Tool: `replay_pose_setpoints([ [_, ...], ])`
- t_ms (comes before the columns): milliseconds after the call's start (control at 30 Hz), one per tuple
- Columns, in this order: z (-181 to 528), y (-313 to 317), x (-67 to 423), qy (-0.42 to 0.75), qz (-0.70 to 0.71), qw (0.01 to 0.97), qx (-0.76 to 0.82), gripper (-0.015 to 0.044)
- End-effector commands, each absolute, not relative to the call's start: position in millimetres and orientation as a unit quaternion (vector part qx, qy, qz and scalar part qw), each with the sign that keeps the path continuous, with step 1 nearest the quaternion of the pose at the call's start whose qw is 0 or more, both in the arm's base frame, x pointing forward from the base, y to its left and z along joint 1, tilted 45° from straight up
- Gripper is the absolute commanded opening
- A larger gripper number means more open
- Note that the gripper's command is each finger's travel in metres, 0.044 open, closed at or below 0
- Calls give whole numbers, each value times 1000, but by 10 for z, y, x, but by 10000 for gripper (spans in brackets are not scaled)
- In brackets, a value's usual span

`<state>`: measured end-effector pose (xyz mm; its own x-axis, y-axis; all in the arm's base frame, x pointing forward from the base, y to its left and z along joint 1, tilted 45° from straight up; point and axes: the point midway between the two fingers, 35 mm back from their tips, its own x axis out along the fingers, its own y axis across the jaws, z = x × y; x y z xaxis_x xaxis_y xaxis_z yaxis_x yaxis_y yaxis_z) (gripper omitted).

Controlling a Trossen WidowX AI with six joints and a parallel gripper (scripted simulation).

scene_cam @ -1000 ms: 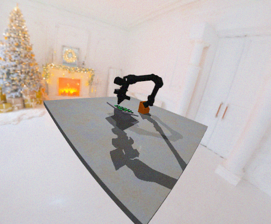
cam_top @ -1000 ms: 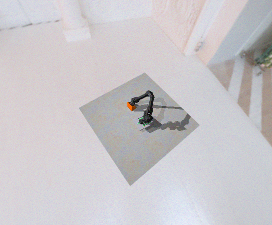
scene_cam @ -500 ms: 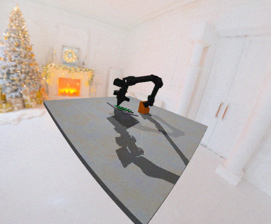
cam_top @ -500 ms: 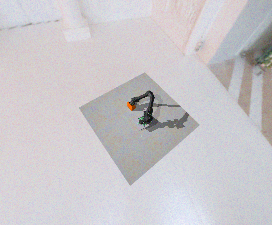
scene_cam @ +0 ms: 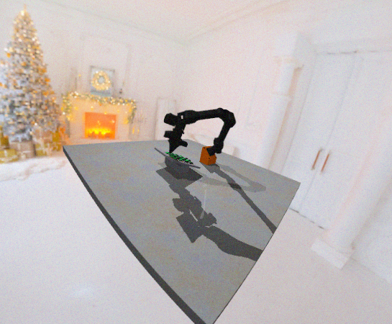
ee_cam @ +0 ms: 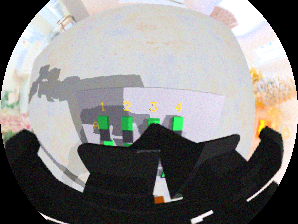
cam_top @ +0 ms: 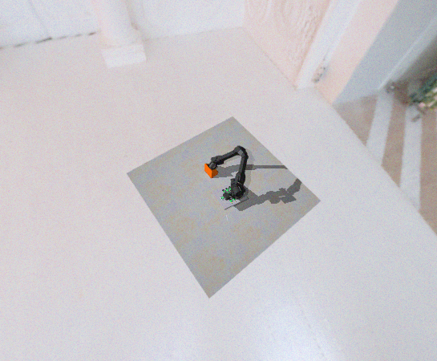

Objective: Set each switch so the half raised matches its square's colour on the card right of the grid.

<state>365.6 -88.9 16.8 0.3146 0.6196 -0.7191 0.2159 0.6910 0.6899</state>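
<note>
The switch panel [cam_top: 231, 205] [scene_cam: 188, 163] [ee_cam: 202, 115] stands tilted, raised off the grey table, in front of the arm's orange base [cam_top: 210, 170] [scene_cam: 207, 157]. In the wrist view its far row shows several switches with green halves [ee_cam: 127, 124] [ee_cam: 177, 123] under small yellow numbers. The nearer rows are hidden behind my fingers. My gripper [cam_top: 228, 195] [scene_cam: 172, 150] [ee_cam: 153, 127] is shut and empty. It points down, with its tip right at the panel's switches. I cannot tell whether it touches one. The small card is not discernible in any view.
The grey table [cam_top: 202, 241] [scene_cam: 142, 201] carries only the arm and the panel. The arm's shadow falls across it. White floor surrounds the table, with its edges well away from the panel.
</note>
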Motion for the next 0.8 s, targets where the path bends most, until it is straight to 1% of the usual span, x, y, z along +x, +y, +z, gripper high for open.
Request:
replay_pose_setpoints([
  [0, 164, -885, 3661, 568, 139, 722, 370, 0],
  [767, 142, -866, 3671, 568, 139, 722, 370, 0],
])
